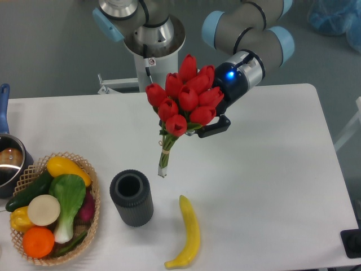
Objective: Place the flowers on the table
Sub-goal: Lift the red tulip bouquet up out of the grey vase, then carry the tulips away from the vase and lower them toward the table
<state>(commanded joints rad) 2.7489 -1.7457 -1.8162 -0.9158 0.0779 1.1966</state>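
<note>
Gripper (207, 125) mostly hidden behind the flowers (185, 96), one dark finger (213, 127) visible at lower right; apparently closed on the bunch near the heads, though actual contact and jaw spread cannot be told. Flowers held above the table (271, 169), tilted, heads up toward the arm base, stems pointing down-left, cut ends hanging to the right of the dark cup (131, 197) and near the banana (187, 232). Not yet resting on the surface, as far as can be judged; height above it unclear from this angle. Risks from here: lowering straight down likely to drop the stem ends into or onto the cup, tipping it or leaving the bunch propped instead of flat; releasing too high likely to let the bunch roll or bounce toward the banana or the basket (84, 169); grip near the heads likely to let the stems swing. Bare stretch to the right seemingly safer. Pot (10, 161) at the left edge cut off by the frame; dark object (352, 243) at lower right also cut off, unidentifiable.
</note>
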